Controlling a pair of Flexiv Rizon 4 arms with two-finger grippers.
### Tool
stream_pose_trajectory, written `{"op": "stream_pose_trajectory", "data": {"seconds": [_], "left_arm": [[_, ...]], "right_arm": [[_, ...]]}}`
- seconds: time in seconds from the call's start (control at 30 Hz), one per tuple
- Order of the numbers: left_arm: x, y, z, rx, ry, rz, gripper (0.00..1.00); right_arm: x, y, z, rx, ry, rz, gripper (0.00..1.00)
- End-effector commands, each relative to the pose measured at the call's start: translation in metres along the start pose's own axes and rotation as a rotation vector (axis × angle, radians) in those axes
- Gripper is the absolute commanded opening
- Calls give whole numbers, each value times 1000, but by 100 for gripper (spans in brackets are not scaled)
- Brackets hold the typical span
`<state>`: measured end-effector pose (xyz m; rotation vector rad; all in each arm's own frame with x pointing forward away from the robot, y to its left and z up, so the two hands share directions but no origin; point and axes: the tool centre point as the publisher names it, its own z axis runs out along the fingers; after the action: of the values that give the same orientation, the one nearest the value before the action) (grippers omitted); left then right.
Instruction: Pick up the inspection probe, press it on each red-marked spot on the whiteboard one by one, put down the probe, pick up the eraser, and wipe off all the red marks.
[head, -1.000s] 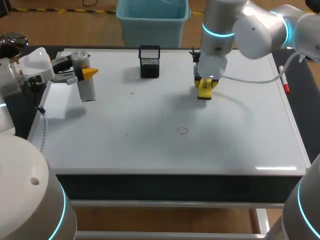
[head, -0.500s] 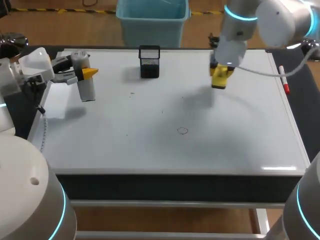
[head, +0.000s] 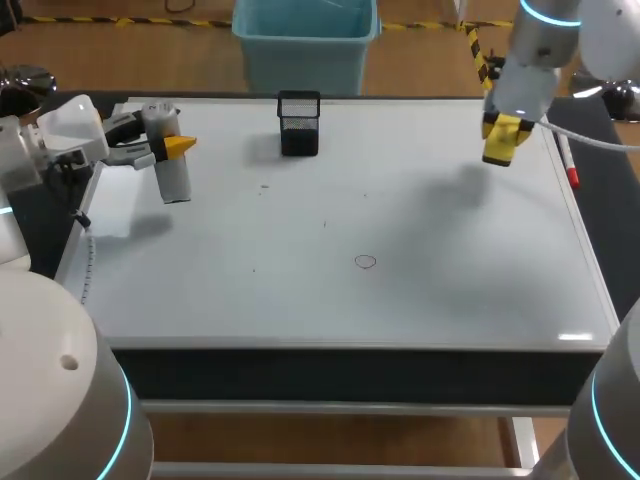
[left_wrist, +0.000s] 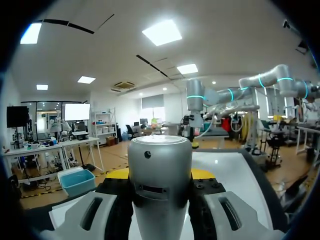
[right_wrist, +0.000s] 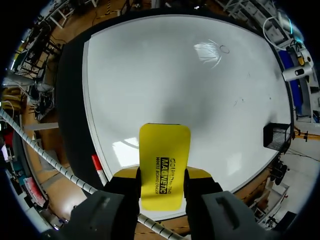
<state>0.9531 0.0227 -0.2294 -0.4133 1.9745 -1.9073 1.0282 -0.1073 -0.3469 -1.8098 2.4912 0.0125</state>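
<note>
Eraser (head: 499, 141) swings from middle to far right, clenched in right gripper (right_wrist: 161, 186). I see ring mark (head: 365, 262) near-left of it, right arm nearer; left gripper (left_wrist: 160, 176) grasps probe (left_wrist: 160, 150).

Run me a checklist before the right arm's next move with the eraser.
1. Eraser grip: ok. The eraser sits between both fingers of the right gripper.
2. Eraser on the board: not ok. It hangs above the whiteboard, near its far right edge.
3. Marks wiped: not ok. A small circle mark shows near the board's middle; its colour is too small to tell.
4. Probe put down: not ok. The probe is in the left gripper.
5. Path to the mark: ok, probably. The black mesh holder and red marker lie apart from it.
</note>
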Motion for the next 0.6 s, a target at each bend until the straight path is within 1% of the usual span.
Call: {"op": "stream_pose_trajectory", "data": {"seconds": [0.03,0.17,0.6], "left_arm": [[-1,-2,0,-2,1,-1,0],[-1,-2,0,-2,1,-1,0],[-1,-2,0,-2,1,-1,0]], "right_arm": [[13,-2,-4,1,-10,-1,0],[17,-1,-5,-7,-26,-11,0],[17,-1,-5,-7,-26,-11,0]]}}
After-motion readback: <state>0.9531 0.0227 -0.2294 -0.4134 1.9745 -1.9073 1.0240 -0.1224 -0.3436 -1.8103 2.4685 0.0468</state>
